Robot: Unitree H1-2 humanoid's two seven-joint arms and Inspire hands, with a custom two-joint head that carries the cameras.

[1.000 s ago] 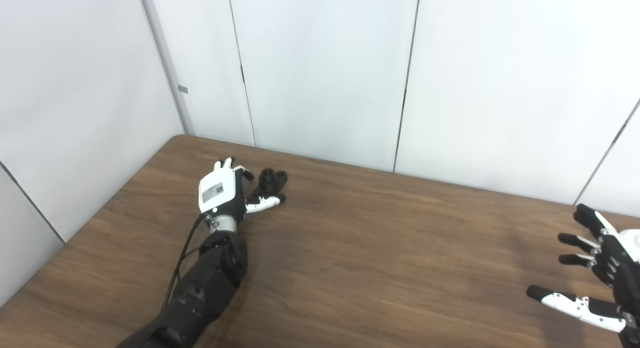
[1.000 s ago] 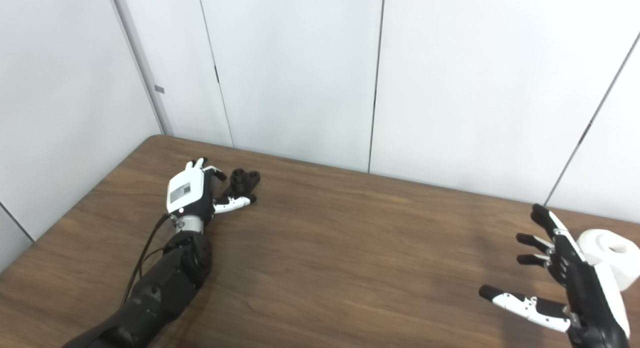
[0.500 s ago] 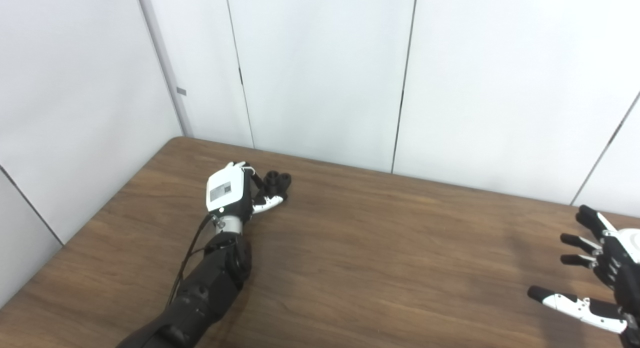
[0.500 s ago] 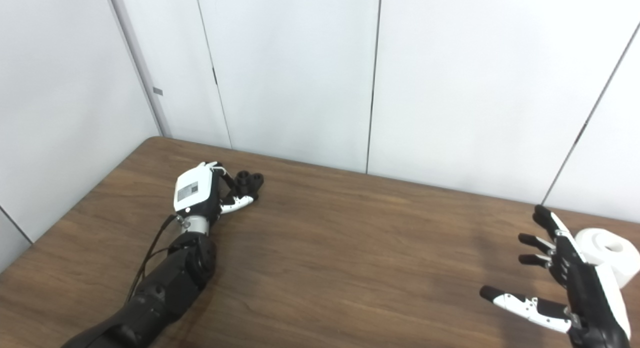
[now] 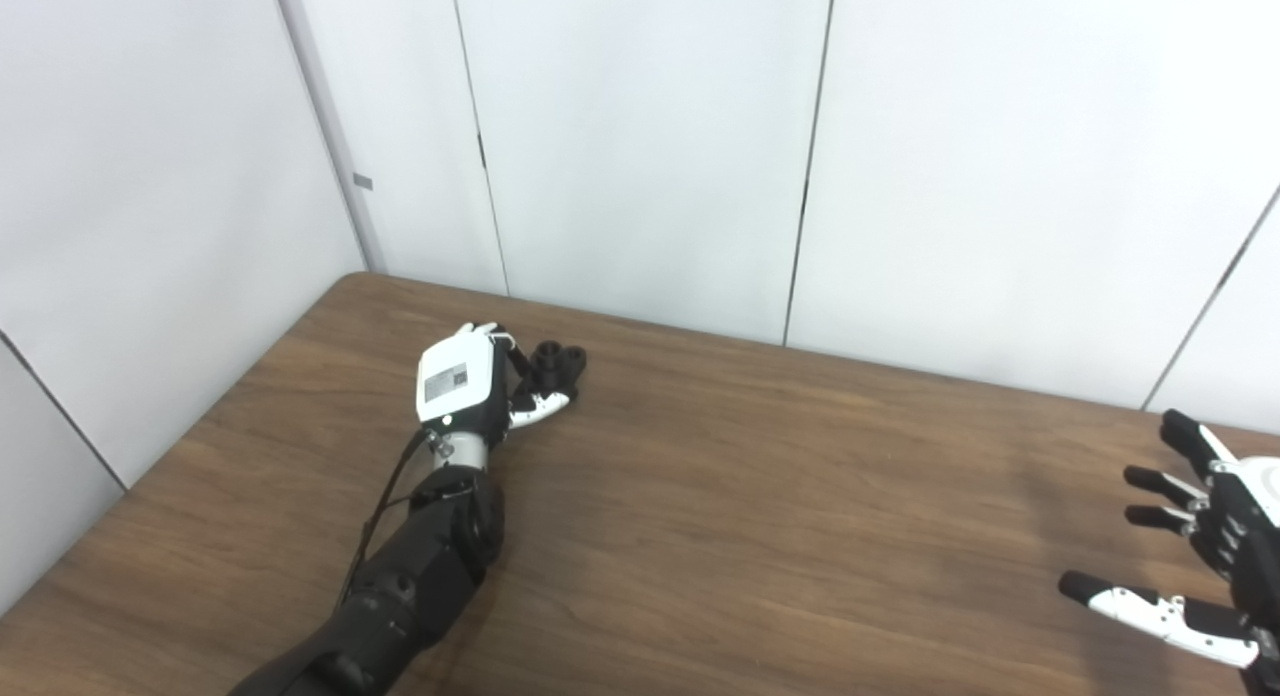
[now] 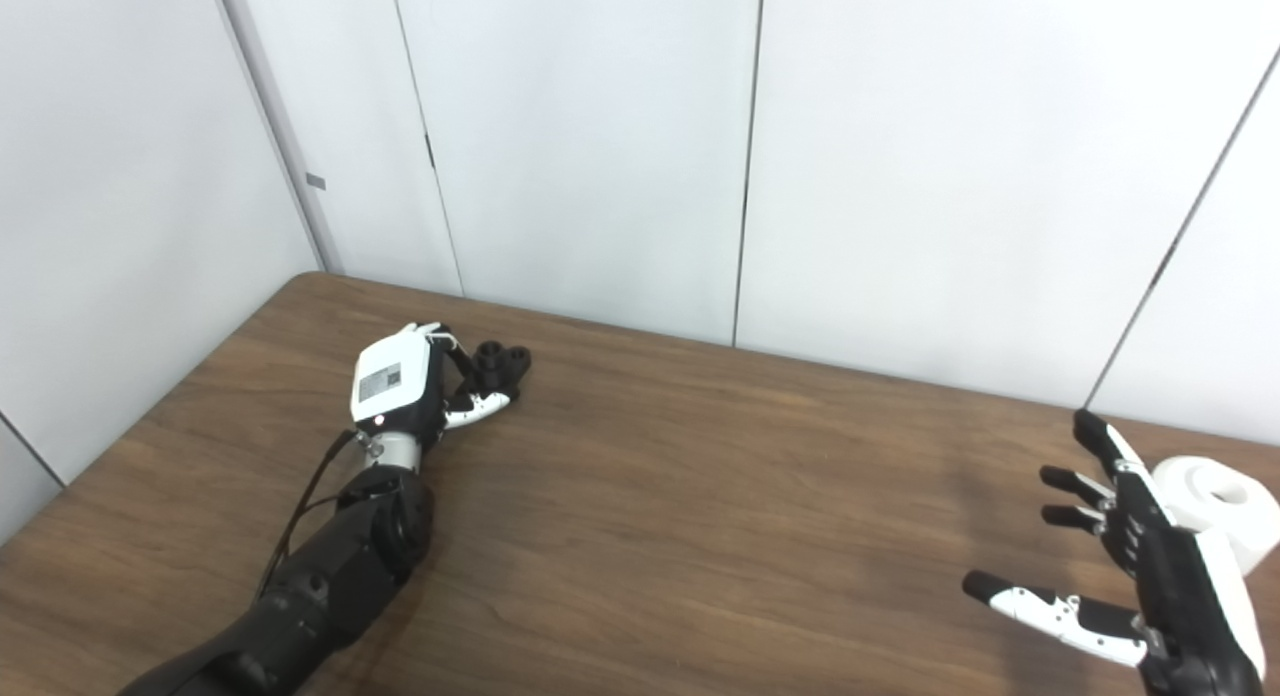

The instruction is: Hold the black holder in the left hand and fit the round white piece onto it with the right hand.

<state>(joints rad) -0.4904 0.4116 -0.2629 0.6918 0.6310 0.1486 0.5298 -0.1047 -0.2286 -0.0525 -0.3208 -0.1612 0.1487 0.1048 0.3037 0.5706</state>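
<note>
The black holder (image 5: 556,364) is being shown on the wooden table (image 6: 700,496), at the far left, with the left hand (image 5: 470,388) set against it: the fingers are being curled toward its near side and the thumb is being laid along its front, but whether a firm grip is being made cannot be told, since the palm is being hidden behind the back of the hand. The holder is being seen resting on the table, not lifted. The round white piece (image 6: 1225,506) is being shown at the far right edge of the table, just beyond the right hand (image 6: 1140,576), which is being held wide with fingers spread and nothing in it; whether it is touching the piece cannot be told. The two parts are being kept well apart, at opposite ends of the table. The task is being judged as barely begun: the grasp on the holder is only being formed, while the pick-up of the white piece, the bringing together of both parts and the fitting itself are all being left undone.
</note>
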